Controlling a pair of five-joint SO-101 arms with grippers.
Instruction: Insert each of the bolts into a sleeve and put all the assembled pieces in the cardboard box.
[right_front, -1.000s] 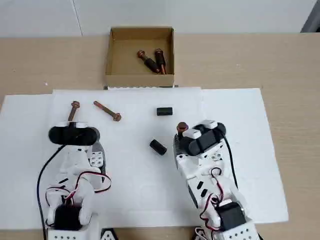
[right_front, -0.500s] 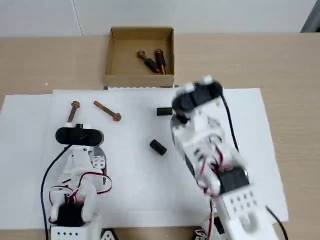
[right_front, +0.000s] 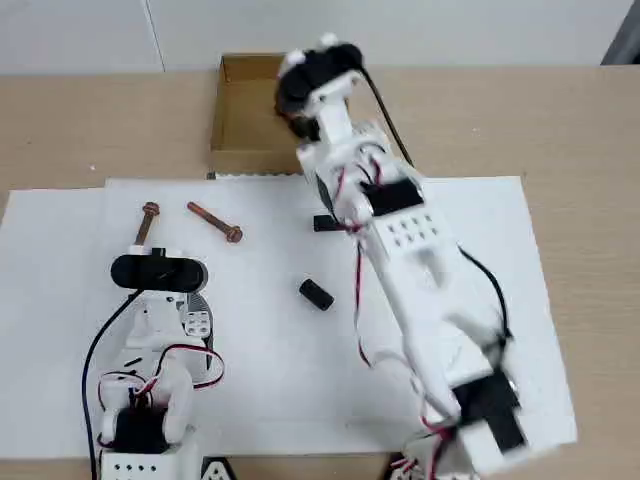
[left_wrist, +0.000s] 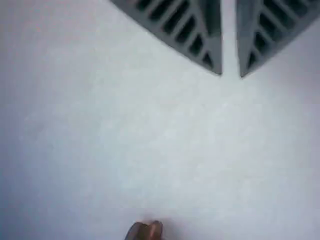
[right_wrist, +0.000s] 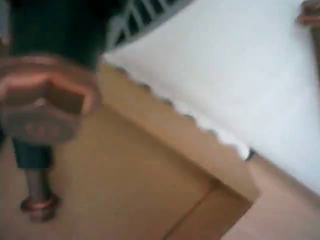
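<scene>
My right gripper (right_front: 306, 92) hangs over the cardboard box (right_front: 245, 112), shut on an assembled piece. In the right wrist view its copper bolt head (right_wrist: 46, 97) sits close up, with the black sleeve (right_wrist: 50, 30) around the shank. Another assembled piece (right_wrist: 36, 202) lies on the box floor below. Two bare bolts (right_front: 148, 220) (right_front: 214, 221) lie on the white sheet at the left. One black sleeve (right_front: 316, 294) lies mid-sheet, and a second sleeve (right_front: 324, 223) peeks out beside the right arm. My left gripper (left_wrist: 229, 67) stands shut just above the sheet, near a bolt head (left_wrist: 145, 231).
The white sheet (right_front: 250, 360) covers the front of the wooden table (right_front: 520, 120). The box's near wall (right_wrist: 200, 165) borders the sheet's far edge. The right arm stretches diagonally across the sheet's right half. The left arm (right_front: 155, 272) stands at the front left.
The right arm has swung from the middle of the sheet up and away to over the box, carrying the piece. The left arm has barely moved.
</scene>
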